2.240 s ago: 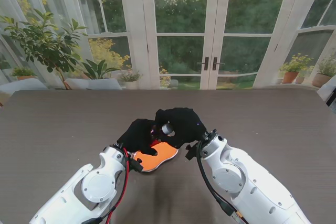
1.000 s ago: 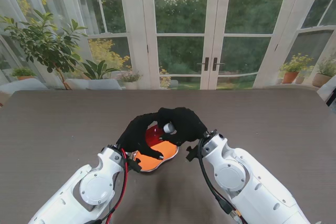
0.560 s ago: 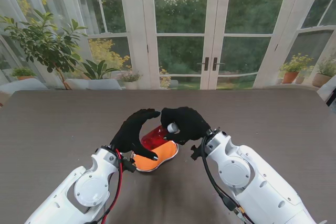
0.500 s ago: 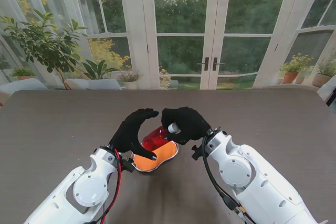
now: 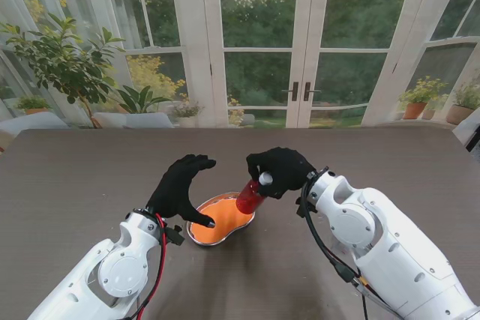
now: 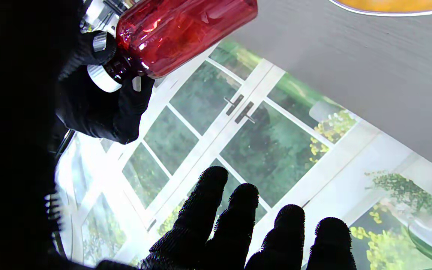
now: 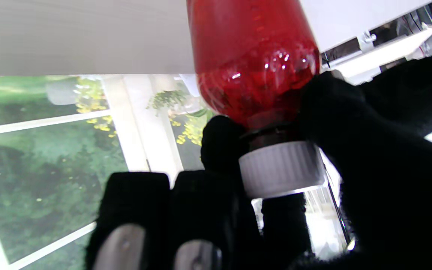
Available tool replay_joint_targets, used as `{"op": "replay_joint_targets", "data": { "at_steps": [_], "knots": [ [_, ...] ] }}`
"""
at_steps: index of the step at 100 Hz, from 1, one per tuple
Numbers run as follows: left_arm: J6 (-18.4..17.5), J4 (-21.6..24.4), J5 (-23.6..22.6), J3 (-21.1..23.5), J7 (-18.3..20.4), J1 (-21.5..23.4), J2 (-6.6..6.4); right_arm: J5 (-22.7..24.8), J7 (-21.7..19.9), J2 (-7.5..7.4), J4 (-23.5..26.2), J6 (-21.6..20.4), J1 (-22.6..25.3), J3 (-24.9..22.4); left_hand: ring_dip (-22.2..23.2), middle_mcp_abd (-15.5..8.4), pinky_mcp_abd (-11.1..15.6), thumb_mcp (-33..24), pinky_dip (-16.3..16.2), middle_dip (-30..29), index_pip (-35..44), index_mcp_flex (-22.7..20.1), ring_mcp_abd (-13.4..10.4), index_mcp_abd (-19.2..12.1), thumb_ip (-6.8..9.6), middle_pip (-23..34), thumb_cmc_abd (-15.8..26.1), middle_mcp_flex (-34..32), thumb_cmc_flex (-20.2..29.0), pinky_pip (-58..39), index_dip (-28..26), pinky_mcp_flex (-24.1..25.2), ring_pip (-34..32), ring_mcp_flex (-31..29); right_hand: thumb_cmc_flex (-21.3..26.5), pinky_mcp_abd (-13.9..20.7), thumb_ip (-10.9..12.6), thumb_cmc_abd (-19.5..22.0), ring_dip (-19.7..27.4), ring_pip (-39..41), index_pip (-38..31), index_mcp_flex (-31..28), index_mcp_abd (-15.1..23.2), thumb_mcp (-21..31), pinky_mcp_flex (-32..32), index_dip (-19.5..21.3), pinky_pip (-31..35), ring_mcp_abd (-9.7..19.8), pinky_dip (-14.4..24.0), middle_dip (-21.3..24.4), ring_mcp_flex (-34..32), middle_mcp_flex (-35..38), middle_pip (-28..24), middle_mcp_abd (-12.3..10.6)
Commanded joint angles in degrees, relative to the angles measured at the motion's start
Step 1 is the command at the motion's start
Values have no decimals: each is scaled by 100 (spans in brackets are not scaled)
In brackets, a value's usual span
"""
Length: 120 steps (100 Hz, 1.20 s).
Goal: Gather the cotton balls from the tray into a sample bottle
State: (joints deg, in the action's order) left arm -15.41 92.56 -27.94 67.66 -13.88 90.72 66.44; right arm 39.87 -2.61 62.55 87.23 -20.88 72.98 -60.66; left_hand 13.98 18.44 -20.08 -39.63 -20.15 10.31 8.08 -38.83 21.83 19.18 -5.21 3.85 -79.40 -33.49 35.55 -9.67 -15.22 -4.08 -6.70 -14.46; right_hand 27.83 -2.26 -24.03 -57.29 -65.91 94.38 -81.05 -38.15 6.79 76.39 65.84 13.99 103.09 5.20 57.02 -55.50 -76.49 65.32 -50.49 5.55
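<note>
One red sample bottle (image 5: 250,196), white cap (image 7: 281,168) on, gripped at the neck by right hand (image 5: 280,171) and held tilted, base down over the right end of the tray (image 5: 196,234). One orange tray, resting on the worktop (image 5: 90,177) between both arms; no cotton balls discernible in it. Contents of bottle not readable through the red wall. Judged late in the task: collection apparently finished, bottle capped, setting down presumably left. Left hand (image 5: 180,185) empty, fingers (image 6: 204,210) spread and curved, hovering over the tray's left end. Two hands counted.
</note>
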Motion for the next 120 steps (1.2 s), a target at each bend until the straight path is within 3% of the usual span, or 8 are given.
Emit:
{"op": "replay_joint_targets", "data": {
  "at_steps": [1, 18, 39, 73, 100, 109, 120],
  "knots": [
    [27, 63, -74, 35, 154, 42, -27, 52, -134, -64, -49, 96, -96, -34, 15, -15, 122, 53, -93, 57, 24, -96, -107, -537, 188, 7, 5601, -67, -54, 138, -44, 11, -29, 78, 790, 932, 375, 553, -131, 518, -659, -183, 150, 833, 265, 202, 939, 759, 86, -71, 82, 567, -531, -815],
    [49, 98, -139, 77, 186, 85, -45, 297, -564, -169, -217, 201, -326, 25, 21, -19, 132, 81, -143, 74, 35, -118, -114, -543, 195, -5, 5673, -80, -50, 161, -81, 23, -22, 85, 766, 910, 354, 605, -100, 435, -642, -102, 149, 830, 233, 215, 742, 780, 21, -82, 80, 500, -536, -856],
    [106, 172, -151, 166, 185, 179, -49, 649, -806, -255, -485, 197, -563, 185, 24, -4, 125, 101, -191, 90, 41, -149, -107, -544, 206, -5, 5708, -107, -21, 183, -115, 27, -11, 91, 718, 857, 332, 655, -11, 255, -623, -31, 188, 831, 187, 229, 489, 793, -63, -61, 75, 429, -527, -927],
    [146, 241, -147, 214, 207, 254, -54, 737, -1063, -317, -931, 203, -890, 532, 29, 15, 114, 123, -244, 116, 44, -171, -90, -543, 216, -3, 5745, -151, 2, 206, -153, 21, -2, 78, 649, 682, 300, 730, 260, -177, -586, 79, 206, 832, 93, 239, 20, 729, -228, 58, 73, 326, -490, -1015],
    [159, 265, -131, 225, 232, 283, -58, 785, -1060, -328, -1113, 262, -950, 624, 32, 33, 106, 130, -271, 132, 42, -185, -83, -543, 219, -2, 5759, -172, 2, 220, -171, 14, 2, 79, 595, -36, 335, 971, 1127, -1448, -472, 145, 181, 601, -157, 193, -1057, 334, -595, 421, 72, 232, -271, -1081],
    [164, 268, -121, 221, 248, 285, -60, 745, -1086, -330, -1165, 267, -971, 644, 33, 42, 106, 136, -278, 137, 45, -196, -76, -537, 219, 1, 5757, -183, -2, 220, -176, 6, 1, 75, 807, -94, 402, 977, 1587, -2227, -375, 167, 175, 509, -310, 150, -1561, 310, -743, 661, 72, 156, -33, -1013],
    [155, 258, -118, 213, 260, 276, -62, 735, -1041, -325, -1240, 242, -988, 662, 37, 47, 99, 134, -288, 145, 49, -209, -72, -528, 221, 7, 5760, -203, -5, 219, -183, -5, -6, 65, 822, -126, 412, 974, 1687, -2392, -372, 167, 175, 482, -349, 151, -1656, 276, -759, 753, 75, 180, 17, -994]
  ]
}}
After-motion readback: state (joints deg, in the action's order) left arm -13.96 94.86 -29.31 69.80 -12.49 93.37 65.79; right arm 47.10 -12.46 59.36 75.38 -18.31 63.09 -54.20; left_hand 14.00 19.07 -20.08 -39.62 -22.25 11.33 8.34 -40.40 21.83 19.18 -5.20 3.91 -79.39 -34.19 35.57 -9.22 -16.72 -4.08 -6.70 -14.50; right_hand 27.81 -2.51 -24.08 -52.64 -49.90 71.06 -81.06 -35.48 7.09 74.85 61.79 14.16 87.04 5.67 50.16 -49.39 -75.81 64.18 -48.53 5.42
